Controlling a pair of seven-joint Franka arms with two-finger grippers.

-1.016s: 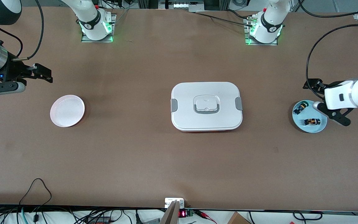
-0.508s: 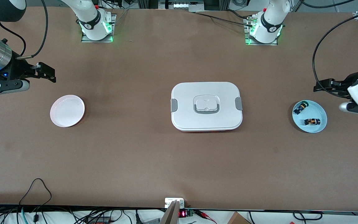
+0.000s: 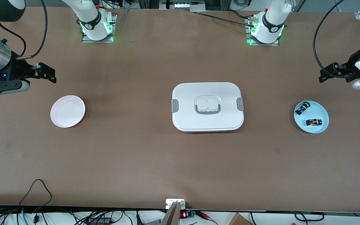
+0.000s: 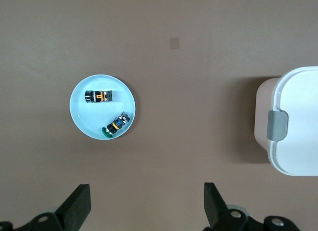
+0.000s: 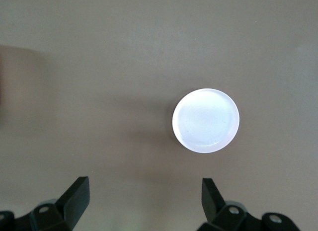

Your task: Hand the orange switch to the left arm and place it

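The orange switch (image 3: pixel 313 122) (image 4: pixel 99 96) lies on its side on a light blue plate (image 3: pixel 320 110) (image 4: pixel 82 114) at the left arm's end of the table. My left gripper (image 3: pixel 328 73) (image 4: pixel 146 192) hangs open and empty over bare table beside that plate. The white box (image 3: pixel 207 107) (image 4: pixel 293 121) sits lidded at mid-table. At the right arm's end, my right gripper (image 3: pixel 46 72) (image 5: pixel 144 185) is open and empty, over bare table beside a pink plate (image 3: pixel 67 111) (image 5: pixel 205 120).
A second small part (image 3: pixel 302 108) (image 4: pixel 118 122), black with a blue-yellow body and green tip, shares the blue plate with the switch. The pink plate holds nothing. Cables trail along the table's edge nearest the front camera.
My left gripper has drawn back from over the blue plate toward the table's end and the bases, uncovering the plate's edge. The right gripper shifted slightly, then held still.
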